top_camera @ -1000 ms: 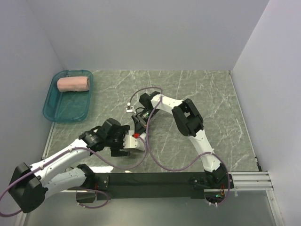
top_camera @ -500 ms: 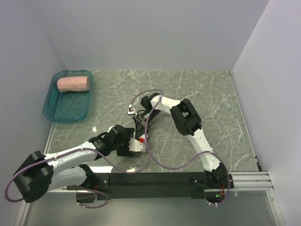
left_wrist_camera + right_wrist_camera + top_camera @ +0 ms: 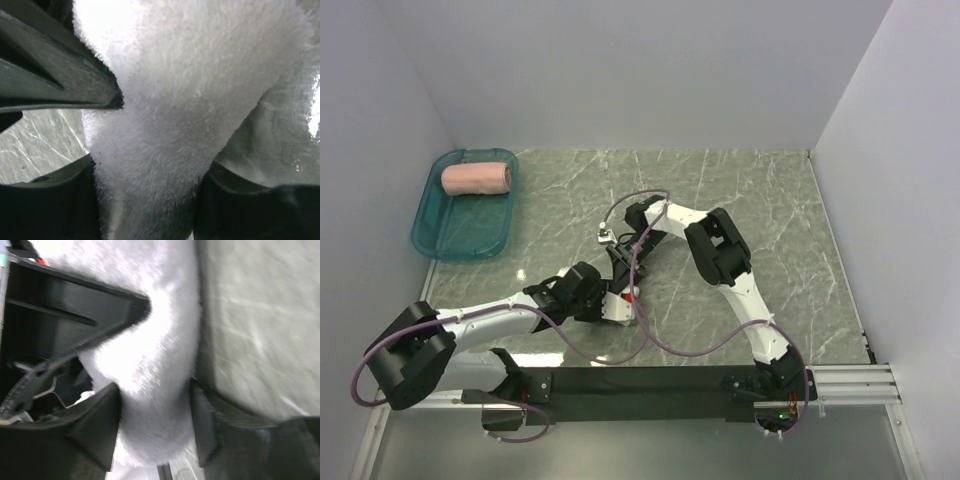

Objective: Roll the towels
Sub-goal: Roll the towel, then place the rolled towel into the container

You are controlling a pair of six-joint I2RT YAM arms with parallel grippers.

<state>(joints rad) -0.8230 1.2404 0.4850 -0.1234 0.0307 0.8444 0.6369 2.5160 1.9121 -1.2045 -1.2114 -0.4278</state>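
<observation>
A fluffy white towel (image 3: 190, 100) is bunched between both grippers near the front middle of the table. In the left wrist view it fills the gap of my left gripper (image 3: 150, 192), which is shut on it. The right wrist view shows the same towel (image 3: 165, 315) pressed against both fingers of my right gripper (image 3: 156, 410). From above, the left gripper (image 3: 613, 306) and right gripper (image 3: 620, 272) meet tip to tip and hide the white towel. A salmon-pink towel (image 3: 476, 178) lies rolled in the tray.
The teal tray (image 3: 460, 235) sits at the far left by the wall. Purple cables (image 3: 650, 340) loop over the marble tabletop (image 3: 770, 220) around both arms. A black rail (image 3: 650, 382) runs along the near edge.
My left arm has slid right until its gripper met the right one, and its jaws have closed onto the white towel. The right jaws have widened.
</observation>
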